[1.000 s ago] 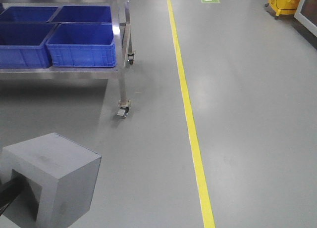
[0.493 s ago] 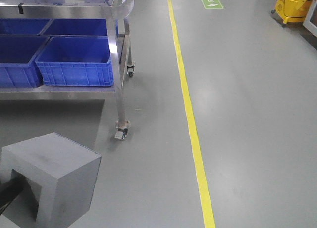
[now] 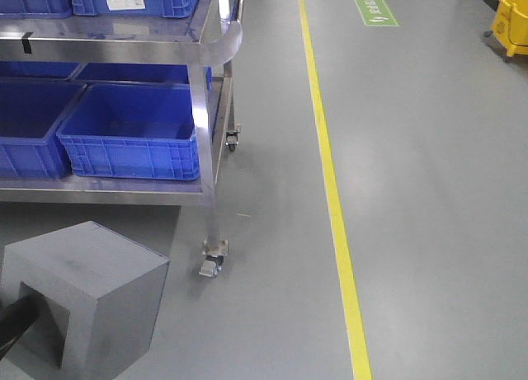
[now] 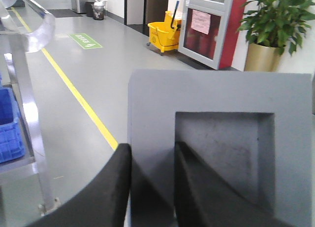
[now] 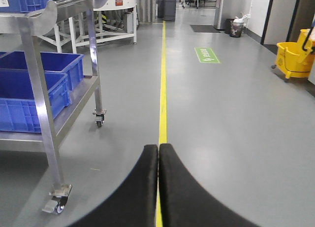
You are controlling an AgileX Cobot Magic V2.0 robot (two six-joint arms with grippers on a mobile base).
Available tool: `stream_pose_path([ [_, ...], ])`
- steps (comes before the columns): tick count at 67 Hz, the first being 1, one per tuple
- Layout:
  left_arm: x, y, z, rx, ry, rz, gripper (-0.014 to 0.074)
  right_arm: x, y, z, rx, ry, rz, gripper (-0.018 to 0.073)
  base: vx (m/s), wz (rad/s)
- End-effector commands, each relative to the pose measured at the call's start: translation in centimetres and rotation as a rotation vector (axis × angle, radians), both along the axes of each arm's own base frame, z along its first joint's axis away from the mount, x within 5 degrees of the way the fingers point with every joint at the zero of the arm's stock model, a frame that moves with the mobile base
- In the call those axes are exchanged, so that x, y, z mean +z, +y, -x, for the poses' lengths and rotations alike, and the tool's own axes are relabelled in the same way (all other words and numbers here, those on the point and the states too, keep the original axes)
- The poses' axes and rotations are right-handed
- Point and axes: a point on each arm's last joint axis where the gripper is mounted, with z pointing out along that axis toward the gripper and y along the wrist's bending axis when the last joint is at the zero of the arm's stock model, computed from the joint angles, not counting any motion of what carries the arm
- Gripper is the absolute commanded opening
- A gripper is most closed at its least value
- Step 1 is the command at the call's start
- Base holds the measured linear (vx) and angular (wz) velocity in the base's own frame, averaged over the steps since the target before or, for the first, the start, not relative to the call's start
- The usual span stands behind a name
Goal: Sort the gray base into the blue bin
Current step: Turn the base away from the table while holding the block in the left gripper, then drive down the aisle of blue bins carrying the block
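We count one gray base [image 3: 82, 297] — recess wall pinched by our left gripper [image 4: 151, 155], low beside the cart [image 3: 205, 149] — apart from the nearest blue bin [image 3: 132, 153], one of six shelved. Right gripper [image 5: 158, 149]: fingers [image 5: 142, 187] together, empty, level.

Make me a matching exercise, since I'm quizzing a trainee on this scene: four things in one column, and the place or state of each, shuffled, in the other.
Column one
1. gray block
2. blue bin
3. right gripper
4. mop bucket

Column two
A. on the floor beside a door
B. clamped by the left gripper
C. shut, holding nothing
D. on the lower shelf of the cart

Pairs: 1-B, 2-D, 3-C, 4-A
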Motion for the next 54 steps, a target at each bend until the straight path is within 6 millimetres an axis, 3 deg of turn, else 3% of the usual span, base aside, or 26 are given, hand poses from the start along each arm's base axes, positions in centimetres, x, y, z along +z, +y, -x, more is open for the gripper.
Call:
stream_pose_path([
  [1,1.95,-0.08,-0.07,-0.003,-0.107,0.081,-0.0007,0.57,0.01,-0.04,0.002,-0.081,0.021,-0.0005,0.42,0.15],
  [23,1.95,-0.08,-0.07,-0.003,-0.107,0.081,-0.0007,0.57,0.01,-0.04,0.002,-0.081,0.021,-0.0005,0.37,0.41],
  [54,1.96,-0.08,-0.06,-0.003,-0.108,0.082,-0.0007,0.57,0.01,-0.04,0.002,-0.081,0.021,-0.0005,0.28,0.96],
])
